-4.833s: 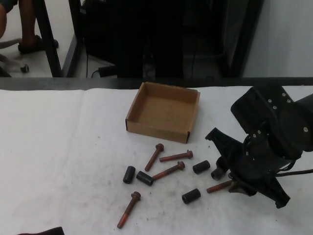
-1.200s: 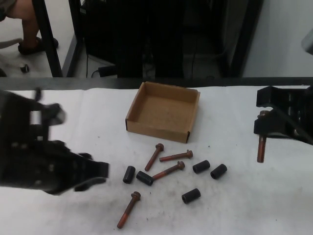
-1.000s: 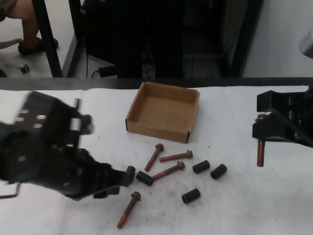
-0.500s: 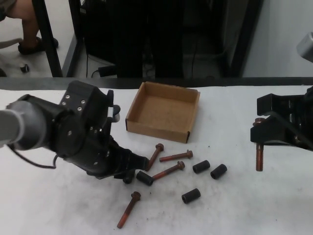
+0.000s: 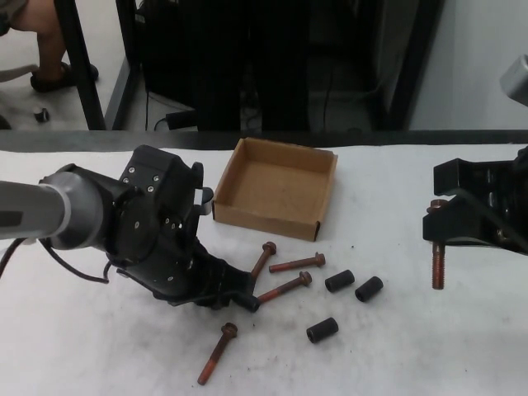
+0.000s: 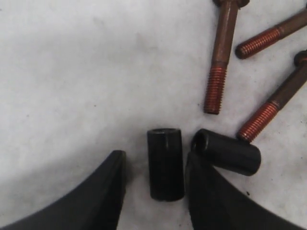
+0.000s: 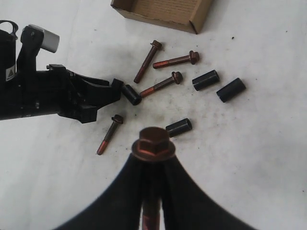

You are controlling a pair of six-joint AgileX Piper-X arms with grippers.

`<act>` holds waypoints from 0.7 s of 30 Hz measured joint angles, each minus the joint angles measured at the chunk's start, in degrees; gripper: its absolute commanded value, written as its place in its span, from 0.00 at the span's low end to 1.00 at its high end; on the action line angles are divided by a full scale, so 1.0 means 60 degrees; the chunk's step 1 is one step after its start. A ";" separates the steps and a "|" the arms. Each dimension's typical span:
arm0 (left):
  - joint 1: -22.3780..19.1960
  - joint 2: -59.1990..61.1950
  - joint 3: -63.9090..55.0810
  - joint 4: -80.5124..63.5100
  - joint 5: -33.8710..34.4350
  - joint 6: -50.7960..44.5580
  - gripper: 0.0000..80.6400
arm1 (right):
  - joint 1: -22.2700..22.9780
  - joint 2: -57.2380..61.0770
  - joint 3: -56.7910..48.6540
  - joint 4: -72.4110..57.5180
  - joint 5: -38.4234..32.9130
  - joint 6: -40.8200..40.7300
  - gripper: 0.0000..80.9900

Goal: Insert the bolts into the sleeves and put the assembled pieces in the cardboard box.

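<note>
Left jaws, spread, flank a smooth black tubular sleeve (image 6: 165, 163) lying on the white surface (image 6: 72, 72), below the cardboard box (image 5: 266, 216) in the high view. Right jaws clamp a coppery hex-head bolt (image 5: 437, 266), threads down, at far right.

— behind the bench (image 5: 74, 363)?
— black frame posts (image 5: 78, 66) on the left, then a person's dark-trousered legs (image 5: 272, 58) straight behind the middle of the far edge.
— and under the posts?
— pale floor (image 5: 106, 49), a black cable (image 5: 175, 120) lying there, a chair caster (image 5: 40, 114) further left.
— beyond the bench's right end?
— plain pale wall (image 5: 483, 66), evenly lit. bench itself white-covered, smudged grey.
</note>
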 measured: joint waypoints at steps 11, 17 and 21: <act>-0.0436 0.0137 -0.0091 -0.0040 -0.0550 0.0483 0.49 | 0.0000 0.0000 0.0000 0.0007 0.0000 0.0000 0.00; -0.0509 0.0131 -0.0106 -0.0006 -0.0741 0.0483 0.49 | 0.0000 0.0000 0.0000 0.0007 0.0000 0.0000 0.00; -0.0530 0.0131 -0.0148 0.0244 -0.0870 0.0510 0.48 | 0.0000 0.0000 0.0000 0.0007 0.0000 0.0000 0.00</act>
